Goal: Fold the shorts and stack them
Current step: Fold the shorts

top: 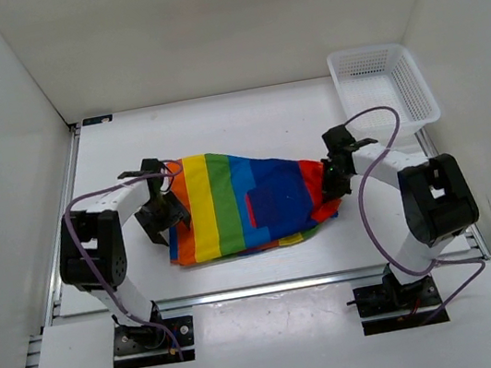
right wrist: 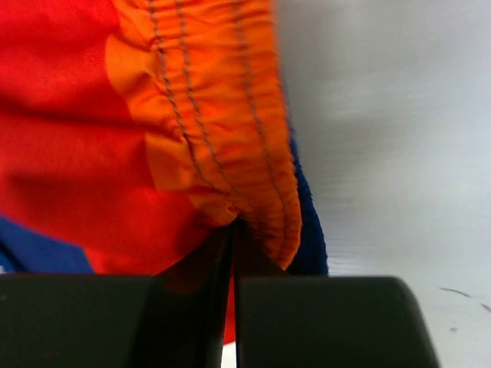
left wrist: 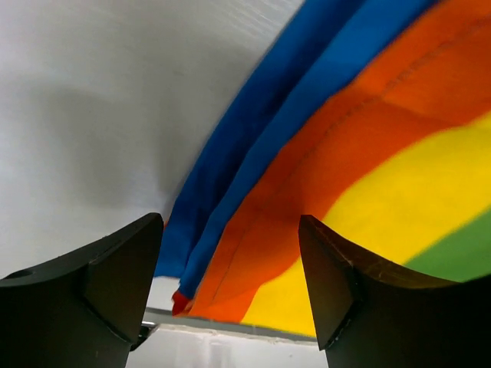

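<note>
Three pale, bare walls (top: 203, 32) box in a white desk (top: 245, 123). Its matte top is softly shadowed, and a metal rail (top: 262, 287) edges the near side. The shorts (top: 231, 210) lie spread in the middle of the desk. Their stripes run orange, yellow, green, blue and red from left to right, and a darker blue pocket (top: 272, 205) sits on the blue band. A white mesh basket (top: 384, 87) stands in the far right corner, near the right wall and well apart from the cloth.

The left claw (left wrist: 230, 230) hangs low at the left edge of the shorts with its fingers spread wide and nothing between them. Past the fingers, the orange stripe and a blue layer beneath it rest on the desk.

The right claw (right wrist: 232, 261) is at the right end of the shorts. Its fingers are pressed together, pinching the gathered orange waistband (right wrist: 222, 115), with red cloth beside the pinch and blue showing under it.
</note>
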Controlling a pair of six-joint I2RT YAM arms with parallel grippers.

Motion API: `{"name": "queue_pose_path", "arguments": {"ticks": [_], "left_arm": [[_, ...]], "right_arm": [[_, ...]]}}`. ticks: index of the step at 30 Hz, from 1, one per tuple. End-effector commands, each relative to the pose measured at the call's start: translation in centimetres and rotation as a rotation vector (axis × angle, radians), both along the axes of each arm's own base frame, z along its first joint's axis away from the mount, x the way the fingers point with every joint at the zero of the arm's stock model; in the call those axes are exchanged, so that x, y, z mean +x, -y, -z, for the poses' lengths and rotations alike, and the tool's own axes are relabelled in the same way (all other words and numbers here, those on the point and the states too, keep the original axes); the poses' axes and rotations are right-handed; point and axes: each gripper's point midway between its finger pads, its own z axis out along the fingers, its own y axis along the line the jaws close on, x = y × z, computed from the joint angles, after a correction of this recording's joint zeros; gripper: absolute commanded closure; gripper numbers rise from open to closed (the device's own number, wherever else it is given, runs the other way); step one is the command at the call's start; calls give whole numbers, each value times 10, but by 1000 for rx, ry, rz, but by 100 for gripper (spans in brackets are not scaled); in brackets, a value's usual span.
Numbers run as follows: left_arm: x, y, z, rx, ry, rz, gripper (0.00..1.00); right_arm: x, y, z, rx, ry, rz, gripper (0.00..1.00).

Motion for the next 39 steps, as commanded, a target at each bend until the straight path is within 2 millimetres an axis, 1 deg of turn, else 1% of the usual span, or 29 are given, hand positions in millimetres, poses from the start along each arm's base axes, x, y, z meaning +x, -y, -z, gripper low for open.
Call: {"name": "queue_pose_path", "arguments": {"ticks": [1,4,5,6,7,8,9,10,11,12,14,15,16,17,19,20,21,23,24,26,27,28,30,31,34,36,37,38,39], "left_arm": [[4,4,13,-20,-7,8,18],[3,4,22,-16,-30,8,19],[7,5,20,-18,-20,8,20],[8,3,24,-9,-21,7,20],[11,4,22,-10,-12,7,24],[11,2,25,0,-21,6,27],[13,3,26,1,-21,6,30],[13,3,26,1,-21,6,34],[13,1,26,10,-19,6,44],[13,1,26,10,-19,6,55],[17,2,24,8,-10,6,71],[17,2,24,8,-10,6,82],[17,2,24,8,-10,6,87],[16,2,26,10,-19,6,90],[16,2,26,10,-19,6,90],[16,0,27,20,-17,5,90],[16,0,27,20,-17,5,90],[16,-3,27,31,-15,13,90],[16,-3,27,31,-15,13,90],[19,-2,25,30,-6,13,90],[17,-2,25,31,-15,13,90],[17,-3,25,32,-15,22,90],[17,-3,25,32,-15,23,90],[17,-3,25,32,-15,23,90],[17,-3,25,32,-15,23,90],[20,-2,23,31,-6,22,90],[20,-2,23,31,-6,22,90],[20,-2,23,31,-6,22,90],[20,-2,23,31,-6,22,90]], "right_arm": [[-5,-15,11,-4,-6,-52,94],[-12,-10,17,-43,-33,-73,89],[-10,-8,14,-56,-27,-83,82],[-7,-6,6,-70,-12,-91,78],[-4,-7,-4,-63,11,-91,72],[-2,-6,-13,-69,35,-98,50],[0,-6,-22,-64,52,-98,35],[2,-1,-38,-81,97,-95,23],[7,3,-49,-86,128,-78,6],[9,6,-61,-77,164,-66,0],[11,19,-64,-79,166,-25,0],[13,22,-67,-78,174,-12,0],[14,26,-67,-79,174,0,0],[13,34,-59,-86,150,22,0],[16,36,-51,-73,135,23,0],[18,34,-49,-64,150,11,0],[17,31,-39,-53,123,3,0],[23,24,-33,-11,125,-27,0],[22,15,-25,34,95,-47,0],[19,6,-15,83,65,-67,0],[17,3,-6,99,48,-73,0],[15,0,-4,119,47,-81,0],[8,-3,5,143,29,-49,5],[5,-3,9,147,22,-36,11],[1,-4,18,165,22,-14,20],[-1,-8,25,166,5,-11,34],[2,-6,25,160,13,7,44],[1,-7,28,161,0,18,62],[2,-3,29,143,4,25,72]]}}
